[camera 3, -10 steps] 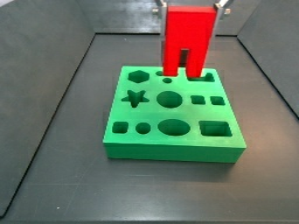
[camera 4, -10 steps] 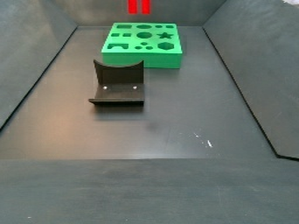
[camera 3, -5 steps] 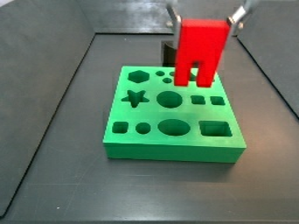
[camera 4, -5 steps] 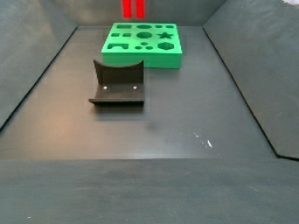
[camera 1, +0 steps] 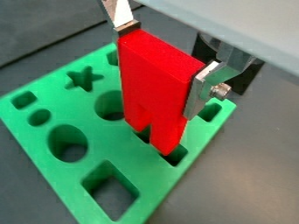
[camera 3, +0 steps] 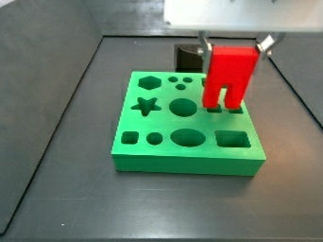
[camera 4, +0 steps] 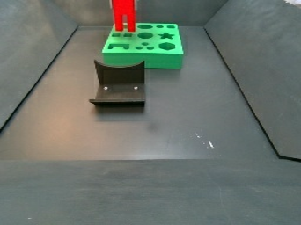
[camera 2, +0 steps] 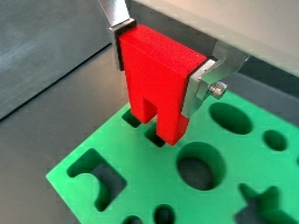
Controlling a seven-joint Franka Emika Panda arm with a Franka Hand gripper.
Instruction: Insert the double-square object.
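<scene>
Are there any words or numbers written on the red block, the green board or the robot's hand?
None: no words, numbers, labels or signs can be read in any view.
The double-square object is plain red, held upright by the tool over the green shape board.
The board carries only cut-out holes, among them a star and a hexagon.
The dark fixture is unmarked too.

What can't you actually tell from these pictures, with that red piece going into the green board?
- How far the red block's prongs are above the green board's holes: both wrist views look down on them.
- The hand: cut off by the top edge in a side view.
</scene>
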